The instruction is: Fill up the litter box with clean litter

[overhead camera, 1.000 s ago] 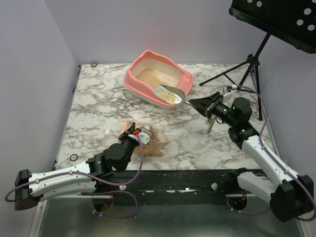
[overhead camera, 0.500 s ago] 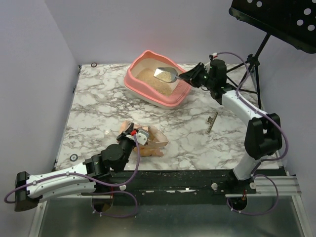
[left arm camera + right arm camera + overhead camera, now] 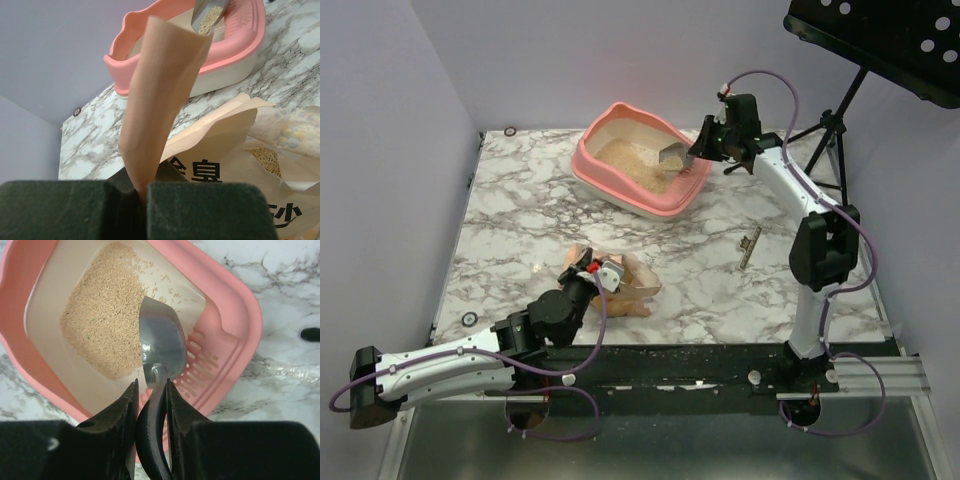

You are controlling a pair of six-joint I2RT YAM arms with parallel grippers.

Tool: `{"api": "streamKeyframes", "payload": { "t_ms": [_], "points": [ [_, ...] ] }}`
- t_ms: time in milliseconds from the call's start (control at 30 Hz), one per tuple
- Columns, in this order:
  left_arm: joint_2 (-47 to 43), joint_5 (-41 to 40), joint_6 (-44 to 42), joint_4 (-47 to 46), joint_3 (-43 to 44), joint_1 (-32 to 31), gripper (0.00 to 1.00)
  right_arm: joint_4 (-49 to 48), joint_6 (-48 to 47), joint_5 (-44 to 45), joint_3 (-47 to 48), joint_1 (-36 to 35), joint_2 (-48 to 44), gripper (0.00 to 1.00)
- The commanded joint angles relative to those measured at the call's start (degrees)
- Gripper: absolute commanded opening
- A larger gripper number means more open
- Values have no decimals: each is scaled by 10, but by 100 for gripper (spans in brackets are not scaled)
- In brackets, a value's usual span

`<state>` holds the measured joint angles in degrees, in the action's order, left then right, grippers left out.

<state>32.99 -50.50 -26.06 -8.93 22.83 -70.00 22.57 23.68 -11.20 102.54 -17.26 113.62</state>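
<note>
Pour step: my right gripper (image 3: pixel 151 405) clamped on metal scoop (image 3: pixel 161 347) handle, bowl upended over litter box (image 3: pixel 235 310), clean litter (image 3: pixel 105 315) below. Left gripper (image 3: pixel 142 192) pinches bag flap (image 3: pixel 160 90). Next: level scoop, reach bag for more.

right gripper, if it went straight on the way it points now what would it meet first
Probably the clean litter in the litter box: the right gripper points down into it, and the metal scoop it grips would touch the pile first. The gap is hard to judge.
</note>
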Motion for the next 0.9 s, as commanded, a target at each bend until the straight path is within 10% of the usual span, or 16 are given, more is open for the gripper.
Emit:
{"api": "streamKeyframes", "payload": {
  "t_ms": [0,533,867],
  "points": [
    [-1,0,4,-57,34,8,0,74,-133,71,95,-42,20,1],
    [1,1,5,-53,35,14,0,67,-390,319,153,-169,-1,0],
    [-6,5,7,-47,37,14,0,29,-354,293,81,-179,-114,1]
  ]
}}
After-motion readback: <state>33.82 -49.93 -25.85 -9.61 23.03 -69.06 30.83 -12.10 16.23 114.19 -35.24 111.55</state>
